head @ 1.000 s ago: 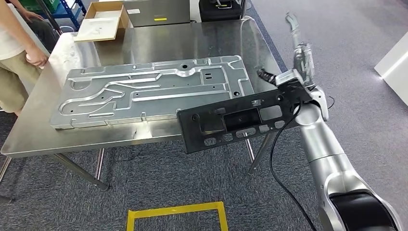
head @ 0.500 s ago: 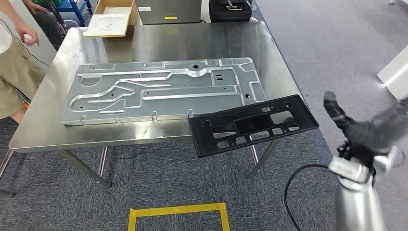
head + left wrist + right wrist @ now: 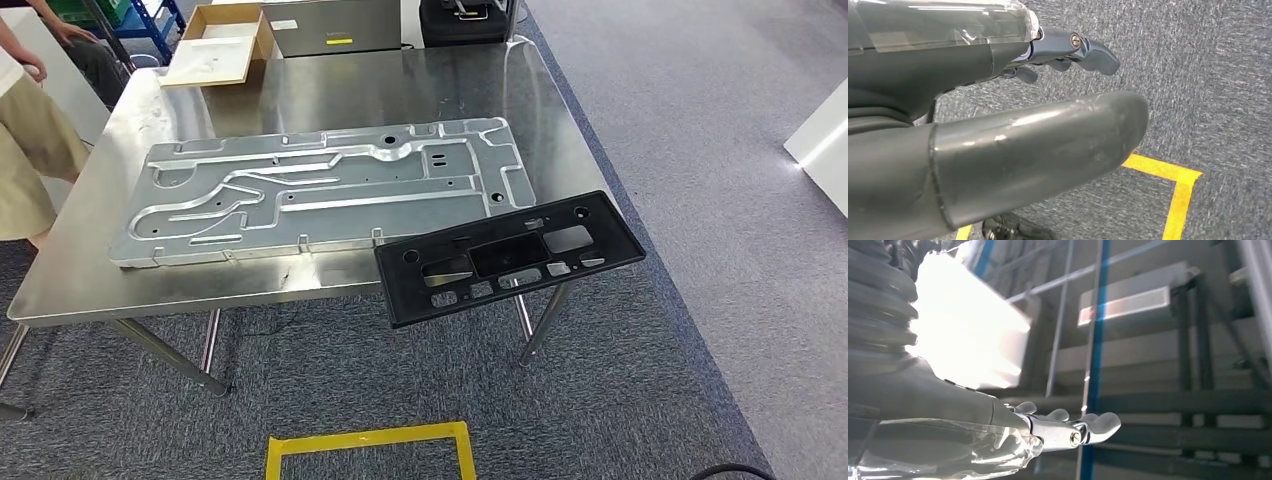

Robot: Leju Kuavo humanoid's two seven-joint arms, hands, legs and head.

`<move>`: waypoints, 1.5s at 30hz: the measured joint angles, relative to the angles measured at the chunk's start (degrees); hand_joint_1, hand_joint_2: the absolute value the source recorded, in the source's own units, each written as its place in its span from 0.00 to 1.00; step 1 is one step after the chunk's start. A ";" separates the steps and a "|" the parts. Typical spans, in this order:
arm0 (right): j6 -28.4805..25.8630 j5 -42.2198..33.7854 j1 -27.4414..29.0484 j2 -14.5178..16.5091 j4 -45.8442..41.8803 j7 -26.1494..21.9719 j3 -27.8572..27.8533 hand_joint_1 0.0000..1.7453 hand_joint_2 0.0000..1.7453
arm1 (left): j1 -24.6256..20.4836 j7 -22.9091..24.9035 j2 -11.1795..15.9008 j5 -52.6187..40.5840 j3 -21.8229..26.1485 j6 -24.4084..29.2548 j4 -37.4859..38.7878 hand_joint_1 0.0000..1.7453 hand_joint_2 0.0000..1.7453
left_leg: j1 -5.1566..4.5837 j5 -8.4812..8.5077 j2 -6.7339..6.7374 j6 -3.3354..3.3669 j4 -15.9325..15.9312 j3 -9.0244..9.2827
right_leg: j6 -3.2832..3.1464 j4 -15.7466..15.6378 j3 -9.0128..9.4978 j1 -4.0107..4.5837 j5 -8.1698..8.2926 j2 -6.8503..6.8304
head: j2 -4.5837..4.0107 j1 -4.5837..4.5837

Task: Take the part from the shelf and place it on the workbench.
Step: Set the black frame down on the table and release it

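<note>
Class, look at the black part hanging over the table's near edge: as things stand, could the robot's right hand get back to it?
Probably yes. The black part lies in the open on the table corner, nothing on top or beside its overhanging end. The right hand holds nothing, though it is raised away.

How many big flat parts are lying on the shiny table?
2. The silver metal panel lies flat across the table. The black part sits at the table's near right corner, hanging over the edge.

A steel desk (image 3: 330, 95) stands on grey carpet (image 3: 700, 150) with a yellow tape outline (image 3: 368, 440); blue shelving (image 3: 150, 20) stands behind, under bright light.
</note>
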 joint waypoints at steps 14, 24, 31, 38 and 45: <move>-0.10 -5.67 3.97 8.76 1.21 0.72 -11.05 0.00 1.00 | -0.21 -0.50 -1.40 0.80 0.66 0.57 0.00 0.00 0.00 | -0.52 6.41 0.82 3.19 -4.61 -3.28 | 2.60 10.02 0.27 -0.37 -8.00 0.25 | 0.00 0.02; 1.05 -10.80 4.06 14.49 18.06 0.15 -20.99 0.00 1.00 | -0.16 -0.06 -2.30 0.81 2.14 0.87 0.02 0.00 0.00 | -0.32 1.90 0.56 0.37 1.28 -6.58 | -0.48 -3.40 6.08 0.06 -2.48 -0.31 | 0.01 0.01; 7.45 6.21 -5.41 12.65 65.75 15.58 -34.31 0.00 1.00 | -0.30 0.75 -3.28 1.59 3.46 1.09 -0.07 0.00 0.00 | -0.09 1.38 0.44 -0.01 1.11 1.24 | 0.38 -1.26 -0.01 0.02 0.91 -0.74 | 0.00 0.01; 12.99 18.69 -10.14 7.64 106.99 27.12 -37.77 0.00 1.00 | -0.14 3.70 -3.72 -0.38 3.62 -1.40 -0.13 0.00 0.00 | -0.41 2.38 0.92 3.46 -6.45 2.98 | 2.75 1.91 -2.70 -0.27 -1.16 -0.52 | 0.01 0.06; 27.53 23.21 -11.48 6.38 122.21 34.90 -36.41 0.00 0.75 | -0.16 4.75 -4.13 -2.07 3.53 -3.23 -0.13 0.00 0.00 | -0.43 6.55 1.11 3.19 -5.50 -2.87 | 3.62 9.83 0.87 -1.03 -5.84 -0.20 | 0.01 0.06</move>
